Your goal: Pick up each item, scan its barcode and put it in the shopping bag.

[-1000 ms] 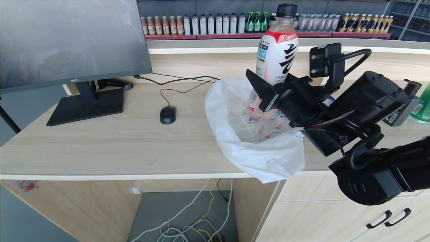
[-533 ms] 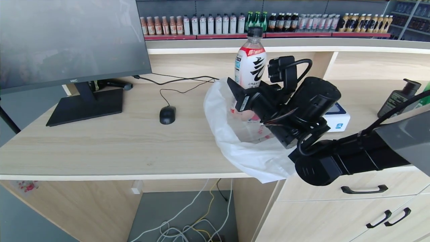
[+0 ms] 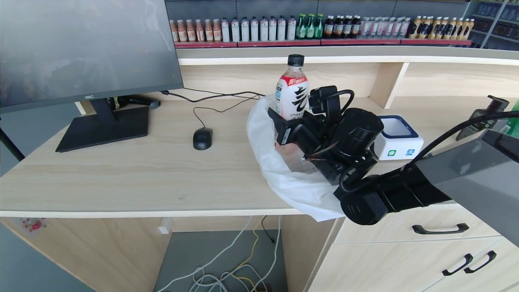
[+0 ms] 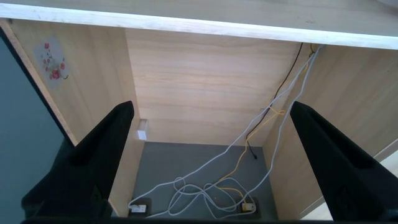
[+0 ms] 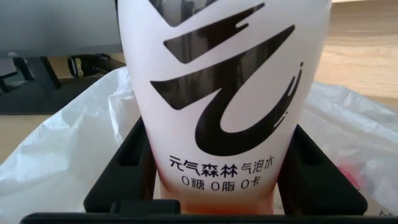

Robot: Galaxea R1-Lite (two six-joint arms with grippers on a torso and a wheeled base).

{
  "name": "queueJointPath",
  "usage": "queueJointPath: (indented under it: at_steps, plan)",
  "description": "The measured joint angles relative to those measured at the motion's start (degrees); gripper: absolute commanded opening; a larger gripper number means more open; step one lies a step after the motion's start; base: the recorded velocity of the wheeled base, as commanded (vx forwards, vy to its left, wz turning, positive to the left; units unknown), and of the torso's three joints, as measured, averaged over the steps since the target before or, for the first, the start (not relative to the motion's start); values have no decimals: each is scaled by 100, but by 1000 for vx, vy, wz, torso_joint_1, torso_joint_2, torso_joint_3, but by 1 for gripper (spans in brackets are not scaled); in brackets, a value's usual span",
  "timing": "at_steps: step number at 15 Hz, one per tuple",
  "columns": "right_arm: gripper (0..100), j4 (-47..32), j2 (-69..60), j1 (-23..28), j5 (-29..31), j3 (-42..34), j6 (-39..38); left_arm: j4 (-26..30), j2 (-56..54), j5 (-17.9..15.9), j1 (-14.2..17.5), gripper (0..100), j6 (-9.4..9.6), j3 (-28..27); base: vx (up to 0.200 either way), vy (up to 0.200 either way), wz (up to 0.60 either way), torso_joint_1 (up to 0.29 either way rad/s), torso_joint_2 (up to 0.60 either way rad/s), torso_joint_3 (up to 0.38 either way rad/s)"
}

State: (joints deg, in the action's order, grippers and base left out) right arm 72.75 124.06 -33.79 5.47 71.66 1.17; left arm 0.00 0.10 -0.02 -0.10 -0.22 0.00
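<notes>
A tall white drink bottle (image 3: 292,95) with a black cap, red band and pink liquid stands upright in my right gripper (image 3: 290,132), which is shut on its lower body. The bottle's base sits inside the mouth of the white plastic shopping bag (image 3: 284,178) lying open on the wooden counter. Close up, the bottle (image 5: 224,93) has a black fingertip (image 5: 127,168) on either side, with the bag (image 5: 68,143) behind it. My left gripper (image 4: 211,162) hangs open below the counter, with nothing between its fingers, facing the cables on the floor.
A white and blue barcode scanner (image 3: 398,142) sits just right of the bag. A dark pump bottle (image 3: 480,115) stands at the far right. A monitor (image 3: 81,48), a mouse (image 3: 202,138) and its cable lie to the left. Shelves of bottles run behind.
My right arm has carried the bottle left and down, deeper into the mouth of the bag. The scanner, hidden before, is now uncovered.
</notes>
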Motion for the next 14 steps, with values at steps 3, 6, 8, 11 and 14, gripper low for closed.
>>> queueJointPath:
  at_steps: [3, 6, 8, 11, 14]
  plan:
    - [0, 40, 185, 135, 7, 100, -17, 0, 0, 0, 0, 100, -2, 0, 0, 0, 0, 0, 0, 0]
    - [0, 35, 325, 207, -20, 212, -33, 0, 0, 0, 0, 100, -2, 0, 0, 0, 0, 0, 0, 0]
    - [0, 60, 386, 210, -15, 221, -30, 0, 0, -2, 0, 100, -2, 0, 0, 0, 0, 0, 0, 0]
    - [0, 66, 435, 212, -4, 205, -33, 0, 0, 0, 0, 100, -2, 0, 0, 0, 0, 0, 0, 0]
    - [0, 57, 466, 234, 18, 180, -17, 0, 0, -7, 0, 100, 0, 0, 0, 0, 0, 0, 0, 0]
